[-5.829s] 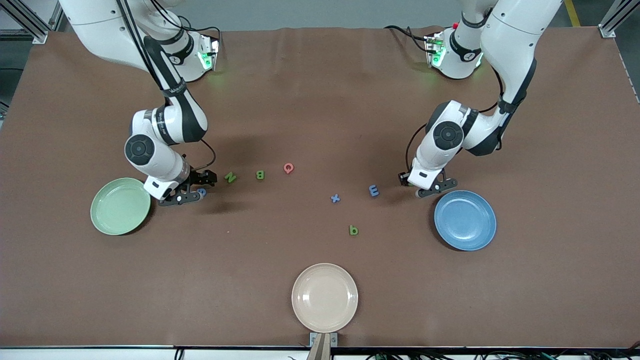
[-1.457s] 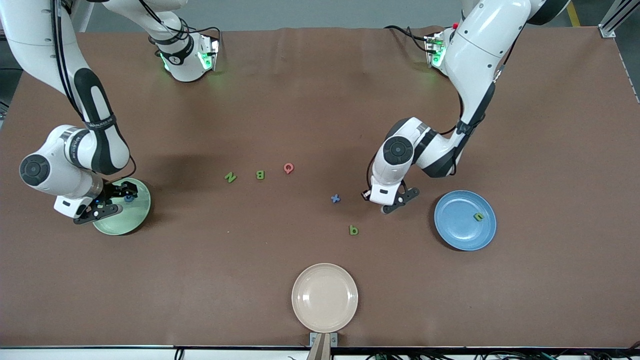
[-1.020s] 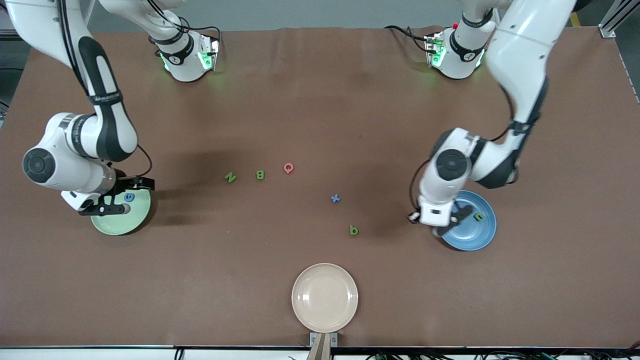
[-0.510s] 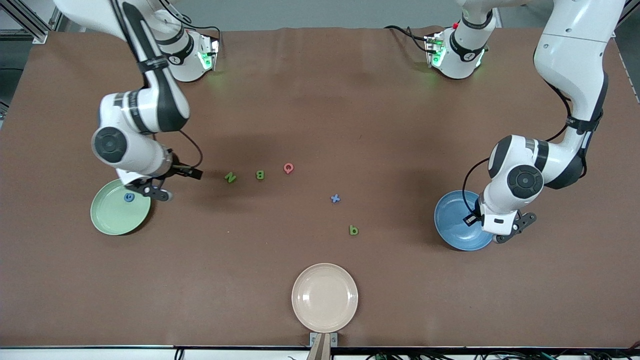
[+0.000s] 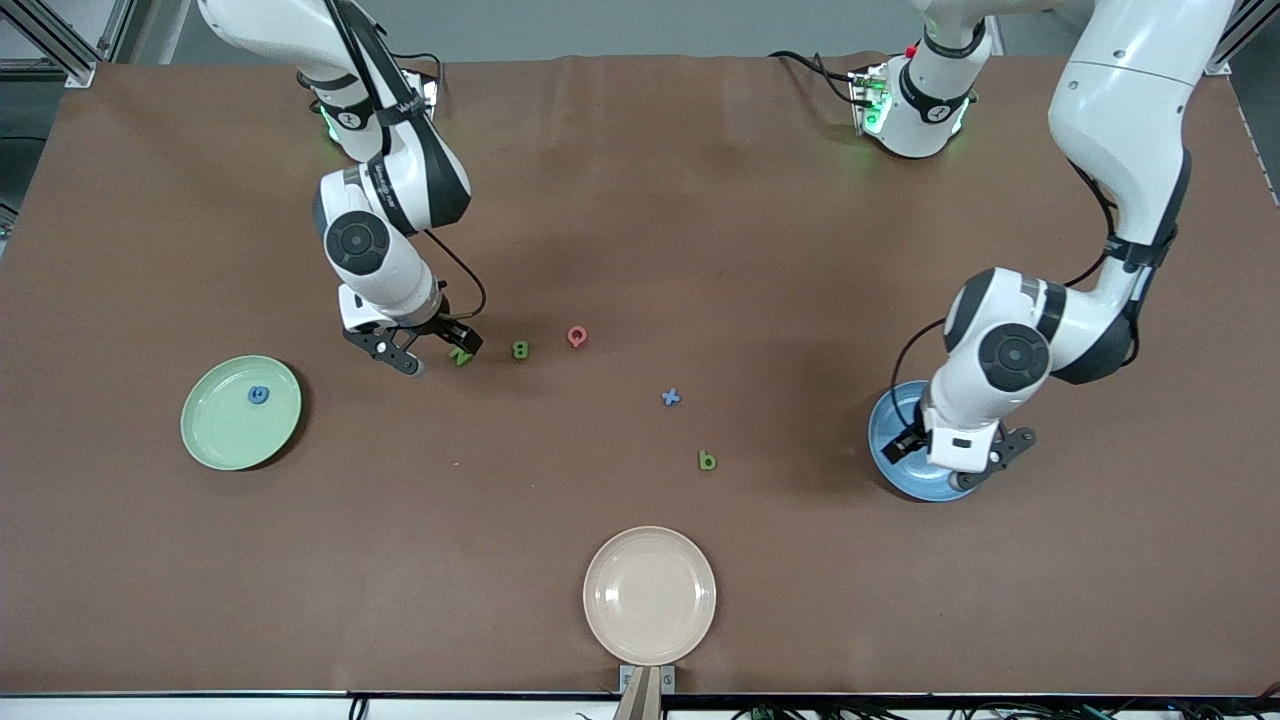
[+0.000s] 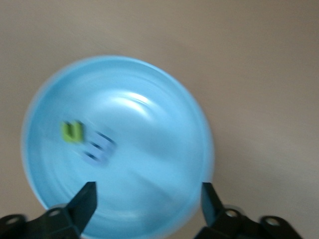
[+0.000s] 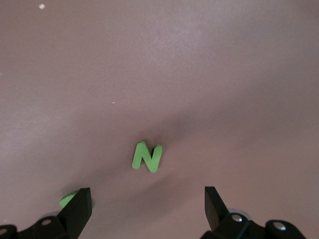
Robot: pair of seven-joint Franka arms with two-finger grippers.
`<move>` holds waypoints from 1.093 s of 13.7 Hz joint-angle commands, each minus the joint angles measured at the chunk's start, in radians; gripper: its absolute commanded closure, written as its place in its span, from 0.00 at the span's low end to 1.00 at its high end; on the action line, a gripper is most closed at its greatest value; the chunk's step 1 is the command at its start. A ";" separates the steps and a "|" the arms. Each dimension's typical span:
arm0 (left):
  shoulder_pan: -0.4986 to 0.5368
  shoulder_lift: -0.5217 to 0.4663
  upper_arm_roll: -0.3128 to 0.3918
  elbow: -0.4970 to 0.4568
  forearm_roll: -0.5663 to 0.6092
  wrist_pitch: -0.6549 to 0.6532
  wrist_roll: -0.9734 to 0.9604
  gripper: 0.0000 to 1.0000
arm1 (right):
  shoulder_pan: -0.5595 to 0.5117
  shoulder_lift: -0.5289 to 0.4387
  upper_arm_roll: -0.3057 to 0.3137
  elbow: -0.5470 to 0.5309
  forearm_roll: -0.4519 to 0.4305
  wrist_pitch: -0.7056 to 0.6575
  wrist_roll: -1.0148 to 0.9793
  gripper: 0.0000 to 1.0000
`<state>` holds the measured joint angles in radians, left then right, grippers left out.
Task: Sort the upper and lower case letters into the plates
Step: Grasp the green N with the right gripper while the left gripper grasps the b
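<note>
My right tool (image 7: 144, 209) hangs wide open and empty over the green N (image 7: 147, 157), my left tool (image 6: 149, 209) open and empty over the blue plate (image 6: 164, 99) holding u (image 6: 73, 131) and m (image 6: 99, 148); B, Q, x, b remain.

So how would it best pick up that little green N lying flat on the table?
Probably straight from above, pinching across the N's narrow width so the jaws close on its two outer strokes. It lies flat on the table with bare cloth all round, so there is no edge to slip under. The right gripper already hangs over it, open.
</note>
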<state>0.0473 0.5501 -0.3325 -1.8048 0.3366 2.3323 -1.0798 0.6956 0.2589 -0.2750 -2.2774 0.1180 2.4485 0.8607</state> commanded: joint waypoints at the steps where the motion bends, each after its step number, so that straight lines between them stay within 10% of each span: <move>1: -0.107 0.052 -0.025 0.097 0.002 -0.033 -0.193 0.00 | 0.035 0.055 -0.009 -0.013 0.055 0.085 0.023 0.00; 7: -0.334 0.273 -0.013 0.379 0.018 -0.033 -0.379 0.12 | 0.028 0.135 -0.009 -0.011 0.058 0.164 0.023 0.08; 15: -0.374 0.387 -0.014 0.514 0.027 -0.019 0.169 0.38 | 0.027 0.148 -0.009 -0.008 0.058 0.165 0.023 0.46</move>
<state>-0.3006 0.8763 -0.3465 -1.3746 0.3502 2.3234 -0.9501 0.7166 0.4036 -0.2792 -2.2839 0.1651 2.6097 0.8747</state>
